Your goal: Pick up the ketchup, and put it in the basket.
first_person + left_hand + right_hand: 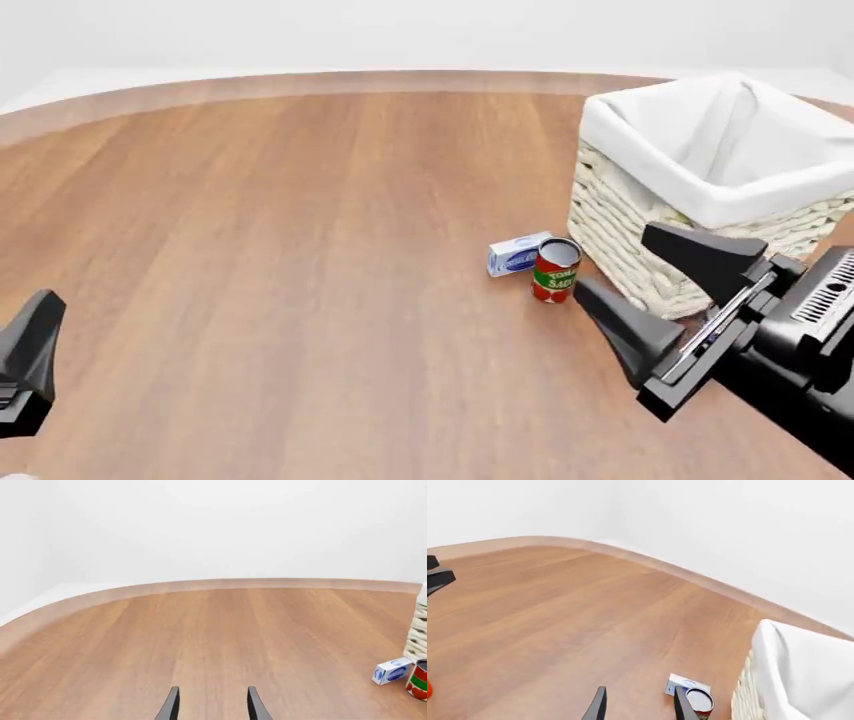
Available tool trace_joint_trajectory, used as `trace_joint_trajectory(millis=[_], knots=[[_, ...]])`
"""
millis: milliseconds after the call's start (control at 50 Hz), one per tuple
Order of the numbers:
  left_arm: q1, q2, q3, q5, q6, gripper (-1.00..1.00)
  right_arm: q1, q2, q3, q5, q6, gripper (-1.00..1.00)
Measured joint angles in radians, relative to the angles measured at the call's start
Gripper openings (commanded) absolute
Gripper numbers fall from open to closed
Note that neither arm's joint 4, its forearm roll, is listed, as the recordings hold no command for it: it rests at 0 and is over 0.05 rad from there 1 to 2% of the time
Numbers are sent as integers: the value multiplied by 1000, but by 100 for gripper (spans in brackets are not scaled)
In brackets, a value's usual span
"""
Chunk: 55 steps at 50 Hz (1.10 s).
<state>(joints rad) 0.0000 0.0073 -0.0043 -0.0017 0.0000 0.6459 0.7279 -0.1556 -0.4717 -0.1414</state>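
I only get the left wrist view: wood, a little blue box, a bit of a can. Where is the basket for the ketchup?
Observer: The front view shows it whole. The basket stands just right of the can, and a white cloth liner is folded over its rim.
Operator: Is the other claw holding anything?
Observer: No. The right claw is open and empty, close to the can and the basket.
Operator: So where is the ketchup?
Observer: No bottle shows in the front view. The right wrist view has only a red-orange sliver at its edge, too little to identify.
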Motion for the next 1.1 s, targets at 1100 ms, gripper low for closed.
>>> trace_joint_trajectory(millis=[1100], knots=[[0, 0, 0, 0, 0, 100, 418, 587, -269, -128, 120, 100]])
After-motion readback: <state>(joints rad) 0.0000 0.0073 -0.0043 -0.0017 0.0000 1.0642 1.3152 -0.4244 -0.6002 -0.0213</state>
